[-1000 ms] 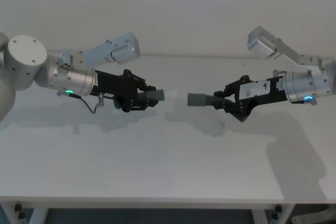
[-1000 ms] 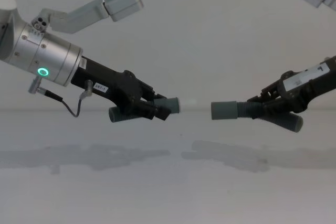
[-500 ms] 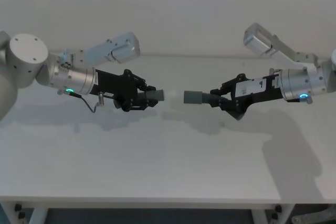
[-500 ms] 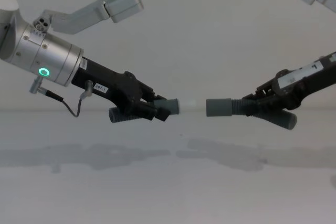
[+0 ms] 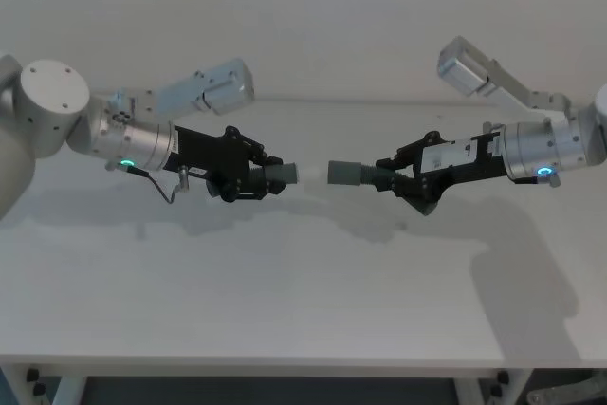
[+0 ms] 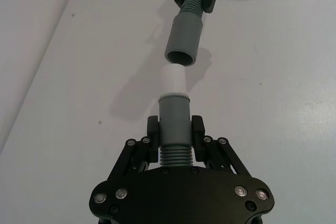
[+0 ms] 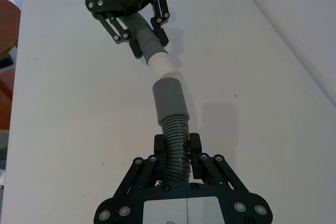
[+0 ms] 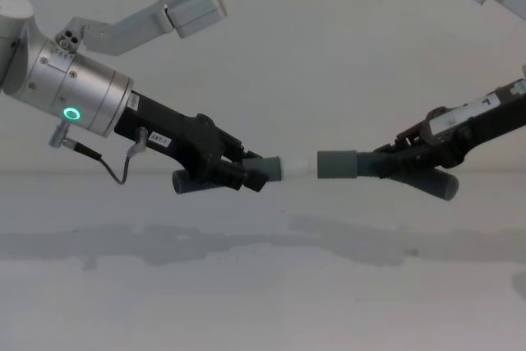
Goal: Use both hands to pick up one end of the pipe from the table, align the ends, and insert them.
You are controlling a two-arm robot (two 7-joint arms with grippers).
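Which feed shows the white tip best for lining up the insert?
The left wrist view: the white tip points straight at the open cuff, right at its rim. The right wrist view shows it farther off; head and chest views barely show it.

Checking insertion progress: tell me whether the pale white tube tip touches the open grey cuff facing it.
Right at the rim. The left wrist view shows no clear strip of table between the white tip and the grey cuff.
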